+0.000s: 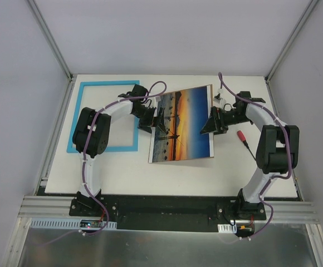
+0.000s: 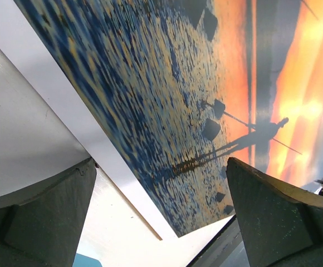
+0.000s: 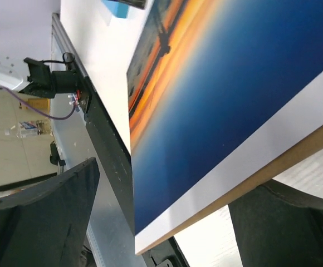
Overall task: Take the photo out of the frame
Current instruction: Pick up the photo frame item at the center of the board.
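- Top external view: the left gripper [image 1: 153,119] sits at the left edge of the photo [image 1: 184,125]. Its jaws are spread wide and clasp nothing.
- The right gripper [image 1: 210,123] faces it from the photo's right edge, jaws likewise apart. The print is tilted, its right side raised off the table [image 1: 150,178], directly between the two grippers.
- The frame [image 1: 108,84] lies flat to the left of the left gripper, beyond that arm's wrist. Its turquoise border faces up and the table shows through its opening.
- A red-handled screwdriver [image 1: 243,137] lies just to the right of the right gripper, beside its wrist.
- Left wrist view: both fingers [image 2: 44,217] stand far apart, and the photo [image 2: 167,83] fills the space ahead of and between them. It shows rippled blue water and dark silhouetted figures, with orange sky farther out.
- The photo's white border runs diagonally just ahead of the left-hand finger, and a sliver of the turquoise frame [image 2: 86,260] shows beside that finger.
- Right wrist view: the fingers [image 3: 44,217] are again wide apart, with the photo's [image 3: 234,83] deep blue and orange bands ahead of them.
- The white border rests on a brown backing board [image 3: 250,183], whose edge crosses the gap between the fingers.
- The board hides the right-hand fingertip, so it is hard to say whether that finger touches the board's underside.
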Robot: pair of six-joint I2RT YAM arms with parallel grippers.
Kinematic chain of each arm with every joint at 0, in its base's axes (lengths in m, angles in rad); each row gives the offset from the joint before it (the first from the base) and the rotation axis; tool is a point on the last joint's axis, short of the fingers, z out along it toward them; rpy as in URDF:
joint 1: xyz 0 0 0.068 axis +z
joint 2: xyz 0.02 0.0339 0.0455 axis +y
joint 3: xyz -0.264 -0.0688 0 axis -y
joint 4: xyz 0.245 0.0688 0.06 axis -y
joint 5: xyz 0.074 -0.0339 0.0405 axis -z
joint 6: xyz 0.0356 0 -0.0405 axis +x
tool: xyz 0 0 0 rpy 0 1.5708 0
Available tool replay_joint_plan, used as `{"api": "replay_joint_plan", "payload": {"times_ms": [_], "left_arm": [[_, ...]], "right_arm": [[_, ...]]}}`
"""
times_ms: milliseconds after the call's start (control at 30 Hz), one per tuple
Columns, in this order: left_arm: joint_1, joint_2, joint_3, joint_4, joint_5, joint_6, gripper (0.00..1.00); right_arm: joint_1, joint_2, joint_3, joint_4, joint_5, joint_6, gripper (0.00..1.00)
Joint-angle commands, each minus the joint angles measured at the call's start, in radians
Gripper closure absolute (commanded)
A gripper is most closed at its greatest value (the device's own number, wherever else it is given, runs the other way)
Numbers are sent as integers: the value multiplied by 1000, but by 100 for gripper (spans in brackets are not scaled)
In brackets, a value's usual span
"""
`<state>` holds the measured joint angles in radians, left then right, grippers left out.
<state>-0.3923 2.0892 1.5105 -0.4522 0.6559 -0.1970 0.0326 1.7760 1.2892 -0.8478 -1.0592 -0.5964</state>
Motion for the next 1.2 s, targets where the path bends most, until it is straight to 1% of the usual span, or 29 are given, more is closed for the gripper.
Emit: {"api": "replay_joint_plan", "payload": {"times_ms": [0, 133, 200, 333, 467, 567, 633, 667, 767, 833, 867, 1100, 1133, 1167], "left_arm": [[-42, 0, -26, 18, 88, -13, 1], [-40, -1, -27, 21, 90, -12, 1], [-40, -3, -29, 23, 91, -13, 1], [-40, -4, -29, 26, 102, -16, 1], [-40, -9, -30, 32, 119, -16, 1], [-40, -12, -33, 38, 139, -15, 1], [-42, -15, -36, 43, 149, -18, 1], [-40, -17, -38, 46, 154, -18, 1], [-42, -18, -39, 50, 166, -21, 1], [-42, -18, -41, 52, 169, -19, 1], [-42, -21, -41, 53, 168, -19, 1], [-34, -55, -44, 53, 166, -9, 1], [-31, -61, -45, 53, 168, -9, 1], [-26, -67, -46, 52, 168, -5, 1]], "right_arm": [[16, 66, 2, 62, 13, 102, 9], [10, 103, 2, 81, -19, 139, 9], [7, 118, 1, 95, -34, 164, 11], [-8, 154, -4, 99, -82, 184, 17], [-11, 165, -21, 130, -96, 207, 25], [-13, 175, -25, 142, -104, 221, 34], [-11, 178, -25, 142, -107, 222, 43], [-11, 178, -25, 144, -108, 222, 48], [-13, 181, -25, 145, -116, 224, 68], [-13, 181, -24, 145, -116, 224, 78], [-13, 180, -27, 145, -117, 224, 81], [-28, 172, -31, 145, -125, 222, 96], [-28, 171, -33, 145, -130, 224, 99], [-28, 168, -34, 147, -134, 224, 99]]}}
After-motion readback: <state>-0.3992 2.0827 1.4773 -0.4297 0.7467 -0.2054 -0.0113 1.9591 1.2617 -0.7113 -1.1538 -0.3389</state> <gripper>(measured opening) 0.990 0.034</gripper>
